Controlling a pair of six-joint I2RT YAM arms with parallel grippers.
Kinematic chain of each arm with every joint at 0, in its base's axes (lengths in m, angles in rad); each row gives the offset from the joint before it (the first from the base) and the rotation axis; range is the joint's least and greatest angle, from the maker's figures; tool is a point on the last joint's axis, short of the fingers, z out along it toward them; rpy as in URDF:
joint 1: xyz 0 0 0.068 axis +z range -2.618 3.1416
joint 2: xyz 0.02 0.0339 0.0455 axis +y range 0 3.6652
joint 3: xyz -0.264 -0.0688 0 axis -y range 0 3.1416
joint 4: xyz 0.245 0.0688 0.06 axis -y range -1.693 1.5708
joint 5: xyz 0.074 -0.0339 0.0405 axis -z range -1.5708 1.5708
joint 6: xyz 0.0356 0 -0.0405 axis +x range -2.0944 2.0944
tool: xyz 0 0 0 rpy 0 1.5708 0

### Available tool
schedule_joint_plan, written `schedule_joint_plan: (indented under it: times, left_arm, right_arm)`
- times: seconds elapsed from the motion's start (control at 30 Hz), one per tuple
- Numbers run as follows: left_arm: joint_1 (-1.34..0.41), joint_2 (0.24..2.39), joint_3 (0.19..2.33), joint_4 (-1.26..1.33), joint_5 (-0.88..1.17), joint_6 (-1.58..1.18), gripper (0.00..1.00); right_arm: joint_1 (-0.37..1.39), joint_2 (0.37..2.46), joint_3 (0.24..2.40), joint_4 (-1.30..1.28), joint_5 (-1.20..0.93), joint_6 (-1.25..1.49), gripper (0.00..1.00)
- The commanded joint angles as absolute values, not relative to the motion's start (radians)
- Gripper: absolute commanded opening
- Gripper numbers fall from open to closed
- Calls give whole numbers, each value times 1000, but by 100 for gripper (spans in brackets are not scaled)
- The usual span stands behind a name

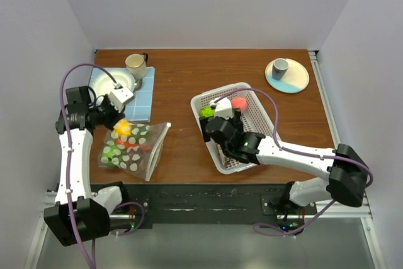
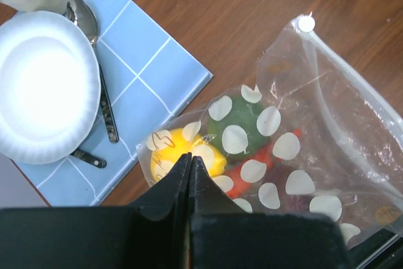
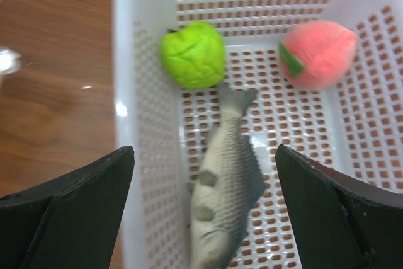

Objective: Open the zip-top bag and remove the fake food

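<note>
Wooden table [image 1: 182, 67], zip-top bag [image 1: 135, 149] lying front left with toy fruit [image 2: 239, 124] inside; the left gripper [image 2: 189, 159] is closed tight at its corner. Right gripper [image 3: 204, 150] gapes wide, empty, over a basket [image 3: 145, 155] holding fish [image 3: 227, 187], green fruit [image 3: 192, 53], peach [image 3: 318, 53].

Looks from high behind the near edge down over the whole desk [image 1: 189, 74]. From the left wrist — close, downward onto the zip-top bag [image 2: 327, 130]; from the right — close into the basket [image 3: 146, 143]. Shares both with the overhead view.

No readable text, labels, brands or nos. anywhere; zip-top bag [image 2: 277, 149] shows only white oval dots.
</note>
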State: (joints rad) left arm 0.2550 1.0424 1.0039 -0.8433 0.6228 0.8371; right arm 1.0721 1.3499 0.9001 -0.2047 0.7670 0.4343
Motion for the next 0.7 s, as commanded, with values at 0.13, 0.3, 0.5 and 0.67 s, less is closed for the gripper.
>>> schedule_joint_plan:
  times: [0.13,0.3,0.5,0.67]
  left_arm:
    - [432,1142,854,-722,547,844,53]
    - [566,1294,937,-741,589,868,55]
    - [575,1362,937,-718,621,831,48]
    - [566,1420,907,-696,653,798,47]
  right_arm:
    - [1230,1410,1005,-107,727,431,99]
    - [1246,1410,950,-5,643,445,99]
    - [1261,1485,897,124,572,446,98]
    - [1261,1545,919,172,534,437,98]
